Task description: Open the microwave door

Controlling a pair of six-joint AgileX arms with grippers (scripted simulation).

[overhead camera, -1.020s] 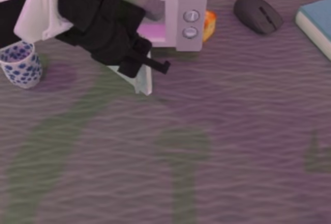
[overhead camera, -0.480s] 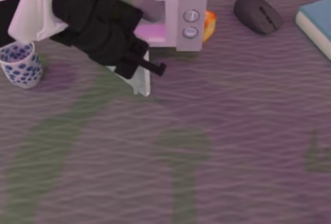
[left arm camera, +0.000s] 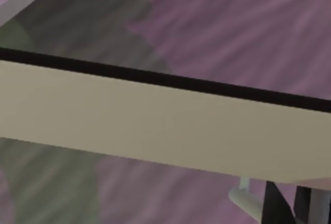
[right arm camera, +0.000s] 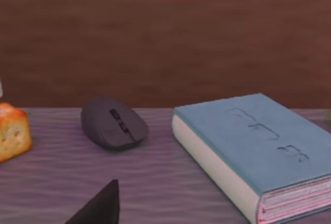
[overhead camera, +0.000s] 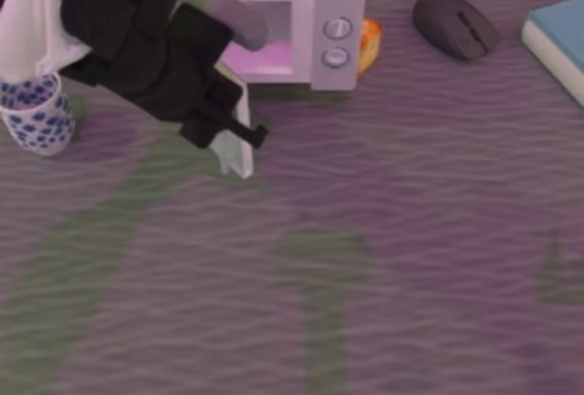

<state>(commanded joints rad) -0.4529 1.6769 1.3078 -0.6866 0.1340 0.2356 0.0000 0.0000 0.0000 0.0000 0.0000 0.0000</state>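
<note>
Door (overhead camera: 239, 144) swinging wide off microwave (overhead camera: 301, 12), cavity showing; left gripper (overhead camera: 239, 132) pinching door handle; remaining: finishing swing, releasing; right arm unseen

The tabletop (overhead camera: 411, 231) is covered in a rippled purple and green pattern. Along its far edge stand the microwave (overhead camera: 301, 21) toward the left, an orange chunk of food (overhead camera: 368, 44) just beside its right wall, a dark computer mouse (overhead camera: 454, 24), and a blue book (overhead camera: 558, 44) at far right. A blue-spotted cup (overhead camera: 36, 114) sits at far left.
</note>
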